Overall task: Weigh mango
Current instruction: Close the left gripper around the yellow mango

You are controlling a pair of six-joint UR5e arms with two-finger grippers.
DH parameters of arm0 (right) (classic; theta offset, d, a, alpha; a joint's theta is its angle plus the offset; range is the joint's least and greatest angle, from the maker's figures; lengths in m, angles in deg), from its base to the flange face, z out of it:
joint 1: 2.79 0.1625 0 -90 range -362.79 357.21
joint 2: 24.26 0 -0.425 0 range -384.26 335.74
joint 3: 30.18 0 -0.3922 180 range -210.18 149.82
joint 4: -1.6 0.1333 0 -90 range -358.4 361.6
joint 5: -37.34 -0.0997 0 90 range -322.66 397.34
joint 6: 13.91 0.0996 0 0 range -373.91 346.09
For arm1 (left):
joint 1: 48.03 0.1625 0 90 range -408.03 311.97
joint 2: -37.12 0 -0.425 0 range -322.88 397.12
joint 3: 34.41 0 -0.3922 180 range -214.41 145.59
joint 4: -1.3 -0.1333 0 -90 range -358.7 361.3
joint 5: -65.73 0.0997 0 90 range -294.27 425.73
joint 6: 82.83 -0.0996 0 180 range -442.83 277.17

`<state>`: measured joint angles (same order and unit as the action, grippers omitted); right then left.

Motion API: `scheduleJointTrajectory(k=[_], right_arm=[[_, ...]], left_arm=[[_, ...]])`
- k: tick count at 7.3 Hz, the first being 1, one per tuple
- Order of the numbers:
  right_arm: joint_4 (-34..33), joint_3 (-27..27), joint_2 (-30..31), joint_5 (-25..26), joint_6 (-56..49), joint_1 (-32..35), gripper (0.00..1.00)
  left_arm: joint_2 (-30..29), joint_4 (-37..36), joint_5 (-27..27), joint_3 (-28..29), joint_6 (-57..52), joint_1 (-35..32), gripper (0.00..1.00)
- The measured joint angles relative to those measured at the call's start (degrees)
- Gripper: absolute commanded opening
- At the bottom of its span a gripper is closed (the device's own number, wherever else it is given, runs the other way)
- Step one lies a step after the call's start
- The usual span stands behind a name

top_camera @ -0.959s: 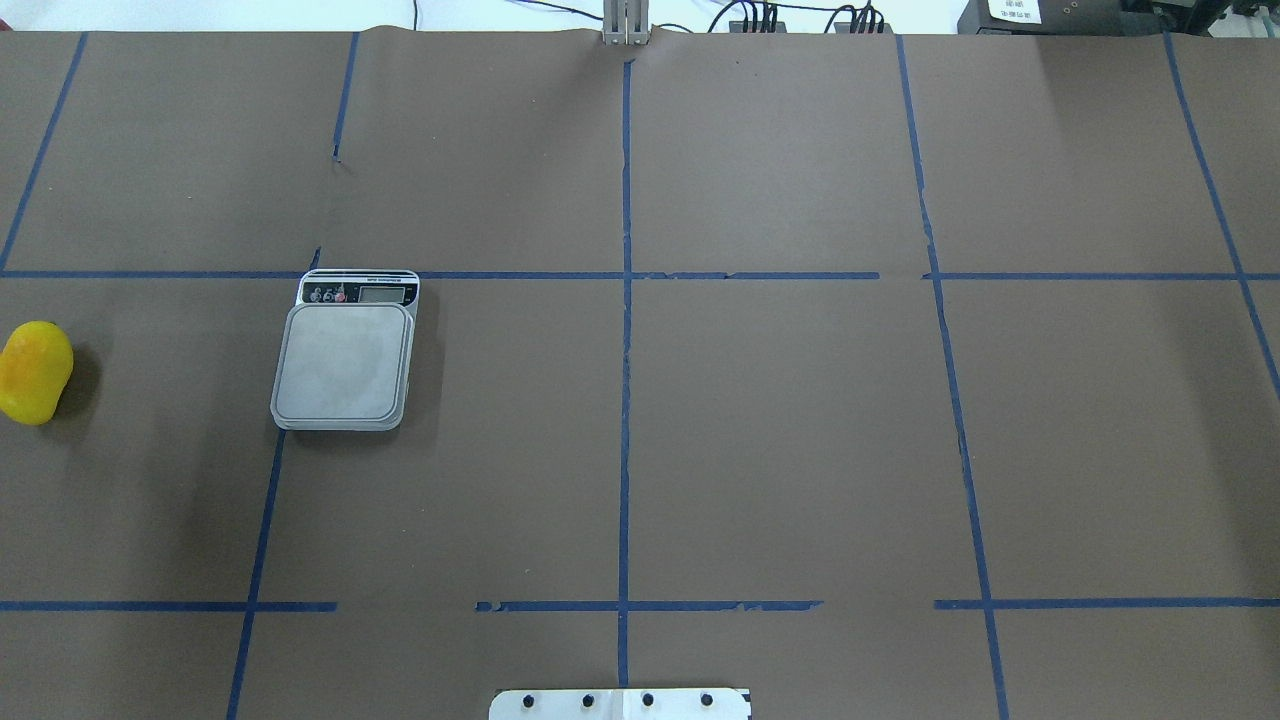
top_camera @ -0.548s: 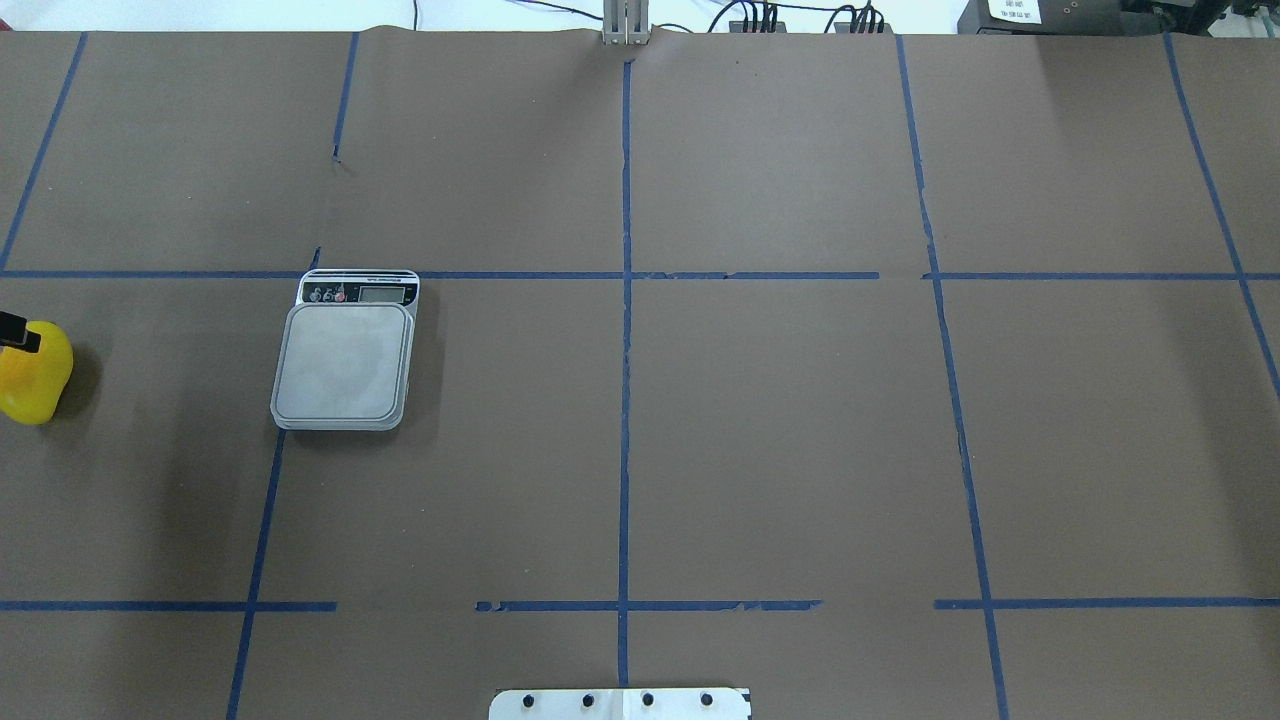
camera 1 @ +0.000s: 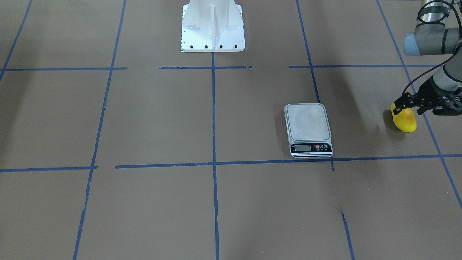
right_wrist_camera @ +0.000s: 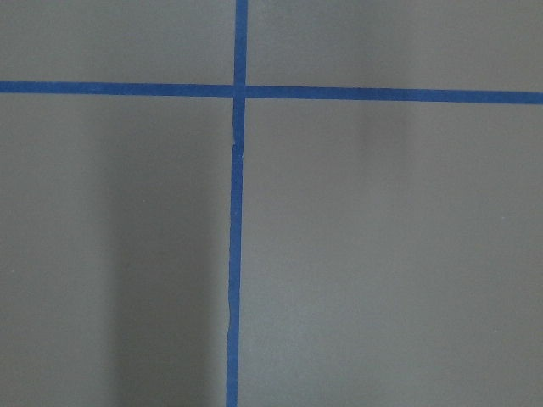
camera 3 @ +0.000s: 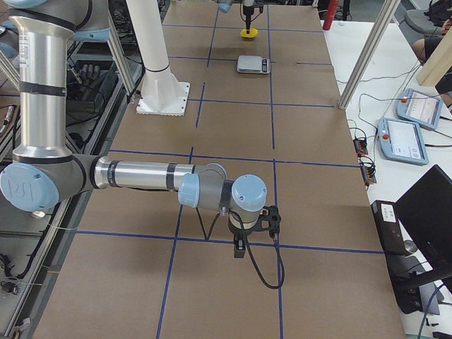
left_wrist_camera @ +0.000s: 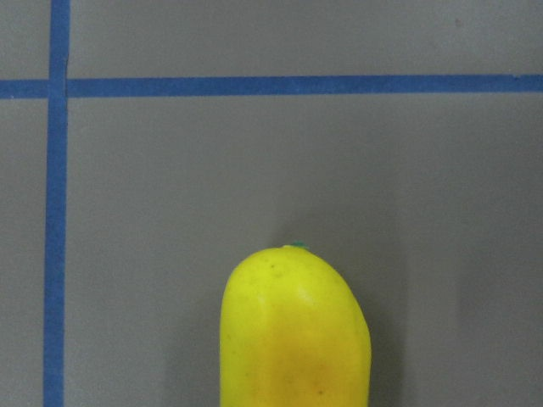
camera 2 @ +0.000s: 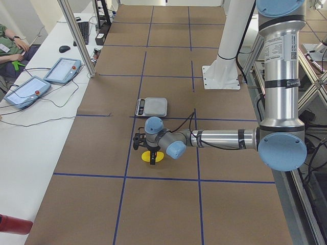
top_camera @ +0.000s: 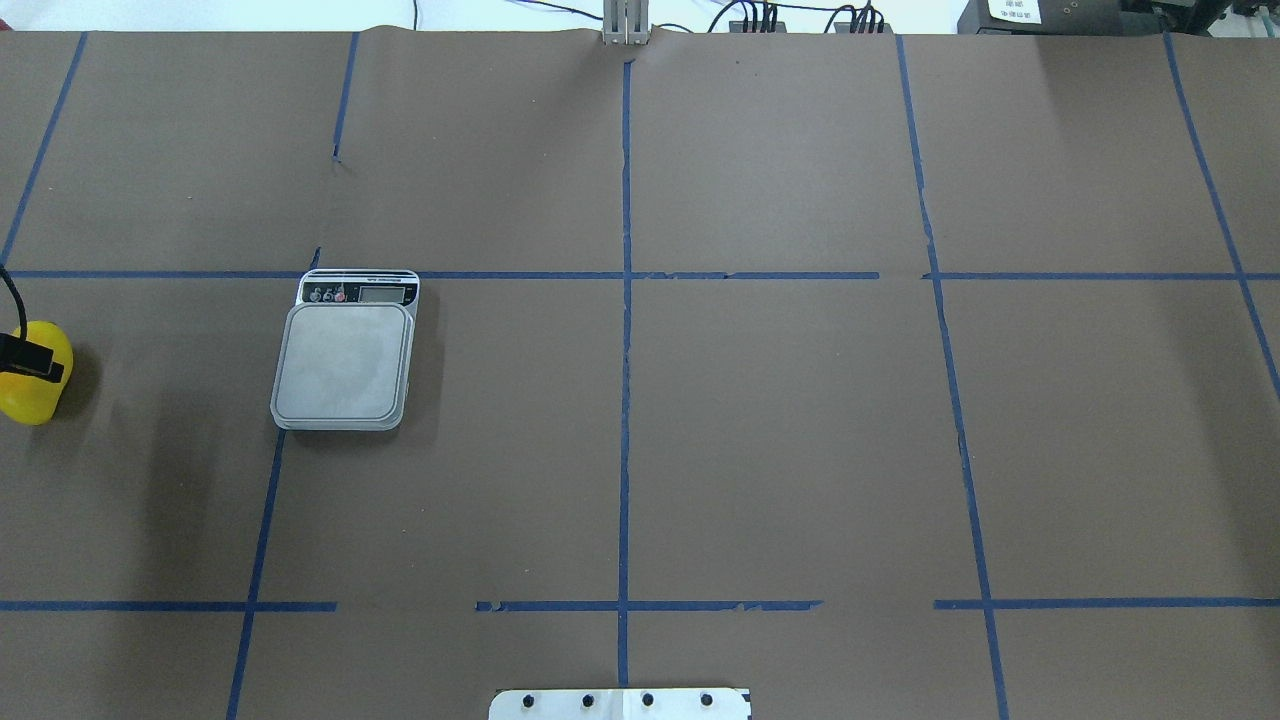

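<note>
The yellow mango (camera 1: 405, 122) lies on the brown table to the left of the grey scale (camera 1: 308, 122), well apart from it. In the overhead view the mango (top_camera: 35, 395) is at the left edge and the scale (top_camera: 345, 362) is empty. My left gripper (camera 1: 408, 107) hangs just above the mango with its fingers apart, one black fingertip (top_camera: 30, 360) crossing the fruit. The left wrist view shows the mango's end (left_wrist_camera: 295, 339) close below, with no fingers in view. My right gripper (camera 3: 240, 248) hovers low over bare table far to the right; it is open.
A white post (camera 1: 213, 25) stands midway along the table's near edge. Blue tape lines mark a grid on the brown table cover (top_camera: 780, 420). Tablets and cables (camera 2: 36, 87) lie on the white bench beyond the table's far edge.
My left gripper's fingertip has come in from the left edge of the overhead view and moved over the mango. The mango and the scale have not moved.
</note>
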<state>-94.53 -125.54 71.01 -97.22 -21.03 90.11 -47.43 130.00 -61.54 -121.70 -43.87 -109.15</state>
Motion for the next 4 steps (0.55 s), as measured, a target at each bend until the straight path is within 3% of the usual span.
scheduleJointTrajectory(k=[1,3,4], right_arm=[[-0.01,0.00,0.00,0.00,0.00,0.00,1.00],[0.00,0.00,0.00,0.00,0.00,0.00,1.00],[0.01,0.00,0.00,0.00,0.00,0.00,1.00]], left_arm=[[-0.13,0.00,0.00,0.59,-0.06,0.51,1.00],[-0.24,0.03,0.00,1.28,-0.16,0.95,0.21],[-0.33,0.00,0.00,1.30,-0.21,1.03,0.00]])
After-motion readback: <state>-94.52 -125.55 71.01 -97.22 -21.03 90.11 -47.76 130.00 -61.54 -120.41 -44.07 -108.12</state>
